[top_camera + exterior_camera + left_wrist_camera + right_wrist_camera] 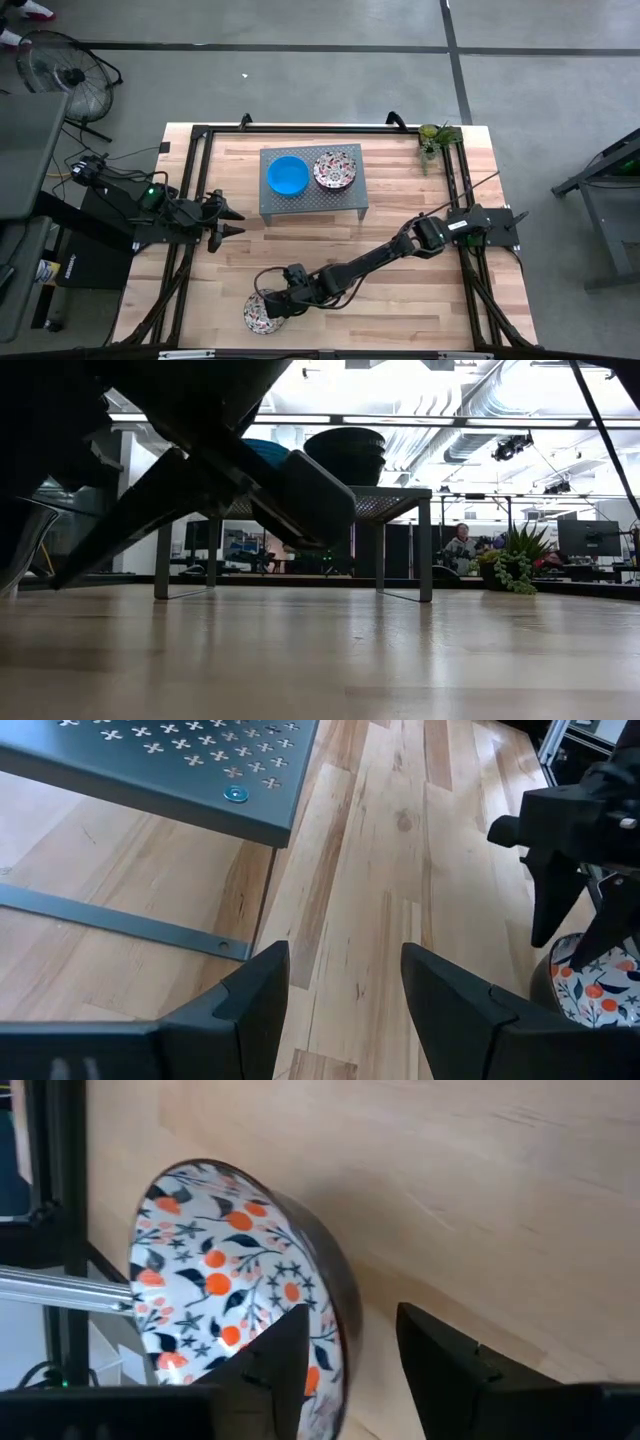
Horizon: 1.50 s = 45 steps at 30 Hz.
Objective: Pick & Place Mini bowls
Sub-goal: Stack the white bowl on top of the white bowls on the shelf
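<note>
A white mini bowl with a red-and-dark floral pattern (260,316) sits on the wood near the table's near edge. My right gripper (273,304) is over it, open and slanting down. In the right wrist view one finger (278,1352) stands over this bowl's (225,1300) inside and the other (450,1355) outside its wall. A blue mini bowl (287,175) and another floral one (335,170) rest on the grey perforated stand (310,203). My left gripper (232,218) waits open left of the stand, holding nothing. My right gripper straddles the floral bowl's rim (335,1295), one finger inside the hollow and one outside, coming slanting down from the table's right. The bowl rests on the table. Whether either finger touches it I cannot tell.
A small potted plant (435,135) stands at the far right corner. A black frame rail (300,128) runs around the table top. Bare wood lies between the stand and the near edge. A person (460,545) sits in the room beyond the table.
</note>
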Available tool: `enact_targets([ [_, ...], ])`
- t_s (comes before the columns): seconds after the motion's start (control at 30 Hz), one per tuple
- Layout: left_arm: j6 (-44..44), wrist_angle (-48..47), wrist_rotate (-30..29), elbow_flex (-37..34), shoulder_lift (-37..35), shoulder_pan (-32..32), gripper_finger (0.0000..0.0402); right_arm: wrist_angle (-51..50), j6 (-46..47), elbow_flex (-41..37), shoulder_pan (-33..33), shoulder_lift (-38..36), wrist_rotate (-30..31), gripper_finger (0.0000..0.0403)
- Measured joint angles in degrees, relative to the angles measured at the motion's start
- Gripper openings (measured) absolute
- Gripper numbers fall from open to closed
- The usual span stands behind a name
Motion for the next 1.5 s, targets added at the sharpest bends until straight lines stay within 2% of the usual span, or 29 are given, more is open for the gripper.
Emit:
enact_targets([
  [0.2,0.0,0.0,0.0,0.0,0.0,0.0,0.0190,-0.1,0.0,0.0,-0.4,0.0,-0.9,0.0100],
  [0.43,0.0,0.0,0.0,0.0,0.0,0.0,0.0190,-0.4,-0.5,0.0,-0.4,0.0,-0.4,0.0020],
  [0.5,0.0,0.0,0.0,0.0,0.0,0.0,0.0190,-0.4,-1.4,-0.1,-0.4,0.0,0.3,0.0008],
  [1.0,0.0,0.0,0.0,0.0,0.0,0.0,0.0190,-1.1,-3.1,-0.1,-0.3,-1.2,-1.4,0.0002],
  [1.5,0.0,0.0,0.0,0.0,0.0,0.0,0.0190,-26.6,-5.5,0.0,-0.4,-14.8,0.0,0.0001],
])
